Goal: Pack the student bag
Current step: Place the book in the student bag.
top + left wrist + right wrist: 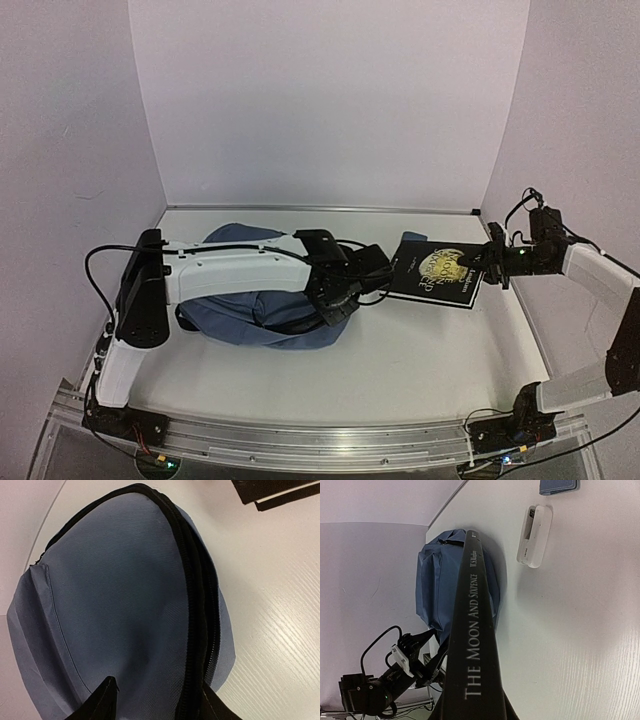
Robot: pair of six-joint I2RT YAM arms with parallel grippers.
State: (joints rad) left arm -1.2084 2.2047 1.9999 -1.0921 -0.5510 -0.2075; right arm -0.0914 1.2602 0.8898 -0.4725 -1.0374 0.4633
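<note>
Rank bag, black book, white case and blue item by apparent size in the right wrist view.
1. black book and student bag: look alike; the book is nearest the camera, so unranked.
2. white case
3. blue item, cropped by the frame edge.

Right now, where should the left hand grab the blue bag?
Probably the black zipper edge of the bag, coming down from above: the bag lies flat, and that edge forms a thick ridge the left hand can pinch.
</note>
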